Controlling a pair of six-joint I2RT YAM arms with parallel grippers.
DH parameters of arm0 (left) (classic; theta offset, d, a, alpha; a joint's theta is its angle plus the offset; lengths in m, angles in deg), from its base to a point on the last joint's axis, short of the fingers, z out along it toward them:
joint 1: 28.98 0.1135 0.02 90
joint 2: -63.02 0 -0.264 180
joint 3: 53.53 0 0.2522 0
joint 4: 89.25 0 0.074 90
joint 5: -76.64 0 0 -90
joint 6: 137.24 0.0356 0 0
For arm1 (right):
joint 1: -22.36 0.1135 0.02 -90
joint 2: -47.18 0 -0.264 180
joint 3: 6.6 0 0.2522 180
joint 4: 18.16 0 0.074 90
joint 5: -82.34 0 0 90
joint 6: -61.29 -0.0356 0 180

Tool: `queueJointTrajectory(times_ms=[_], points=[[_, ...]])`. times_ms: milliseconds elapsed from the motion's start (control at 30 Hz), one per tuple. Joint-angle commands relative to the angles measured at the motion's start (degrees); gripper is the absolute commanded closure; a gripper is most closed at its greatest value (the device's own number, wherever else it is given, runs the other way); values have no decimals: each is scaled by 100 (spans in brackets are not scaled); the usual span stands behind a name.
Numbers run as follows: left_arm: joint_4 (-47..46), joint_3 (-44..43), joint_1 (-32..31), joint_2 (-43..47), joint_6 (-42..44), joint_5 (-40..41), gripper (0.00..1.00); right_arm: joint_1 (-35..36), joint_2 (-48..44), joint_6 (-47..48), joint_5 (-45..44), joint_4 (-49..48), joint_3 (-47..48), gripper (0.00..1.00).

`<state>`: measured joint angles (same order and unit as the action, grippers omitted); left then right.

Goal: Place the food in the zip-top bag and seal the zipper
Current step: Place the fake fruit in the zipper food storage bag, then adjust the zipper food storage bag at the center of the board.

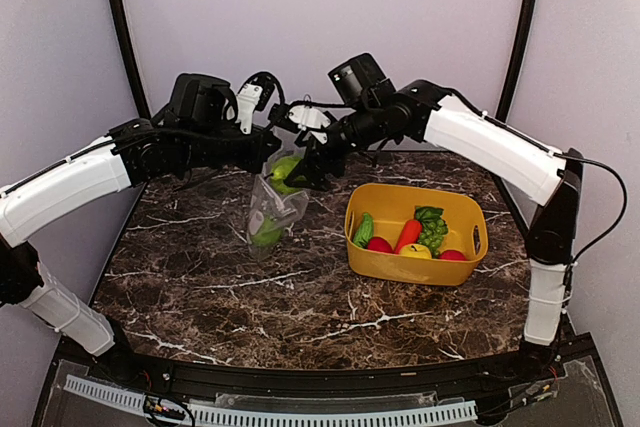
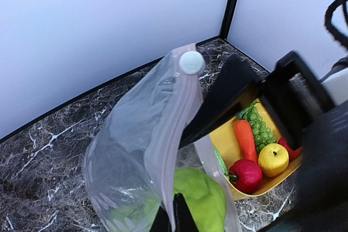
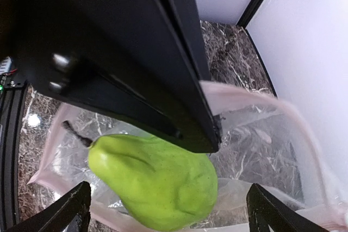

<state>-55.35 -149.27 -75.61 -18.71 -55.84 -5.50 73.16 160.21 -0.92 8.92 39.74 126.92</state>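
Hanging mouth-up, the clear dotted zip-top bag (image 2: 119, 150) is pinched by the closed left gripper (image 2: 172, 218). One green plastic pear (image 3: 157, 180), stem up-left, is framed at its mouth by the wide-open right gripper (image 3: 173, 210). Its round white slider (image 2: 191, 62) is shown from the left wrist; two red balls (image 1: 379, 245) lie in the yellow plastic basket (image 1: 410, 269).

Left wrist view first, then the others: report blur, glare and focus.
Left wrist: zip-top bag and basket sharp, black hardware at right blurred. Right wrist: pear crisp, with soft highlights. Top external: even light on the marble table, no hard glare.
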Motion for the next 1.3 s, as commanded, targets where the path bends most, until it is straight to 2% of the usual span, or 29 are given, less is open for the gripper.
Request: queueJointTrajectory(times_ms=[0,167,400,533,933,1133,1267], points=[[49,-64,-13,-2,81,86,99,79,-692,74,621,97,51,2],[17,-44,-13,-35,81,127,99,79,-922,427,617,322,-173,5],[75,-78,4,-123,113,111,99,103,-1081,1793,594,893,-709,25],[110,-110,9,-156,132,20,99,188,-1022,2255,269,1002,-889,35],[358,-299,6,-316,189,-362,99,898,-578,3059,-1691,792,-1035,36],[389,-319,5,-322,225,-347,99,926,-513,3128,-2649,109,-1369,48],[423,-332,5,-354,260,-338,99,926,-528,3085,-2905,-206,-1334,65]])
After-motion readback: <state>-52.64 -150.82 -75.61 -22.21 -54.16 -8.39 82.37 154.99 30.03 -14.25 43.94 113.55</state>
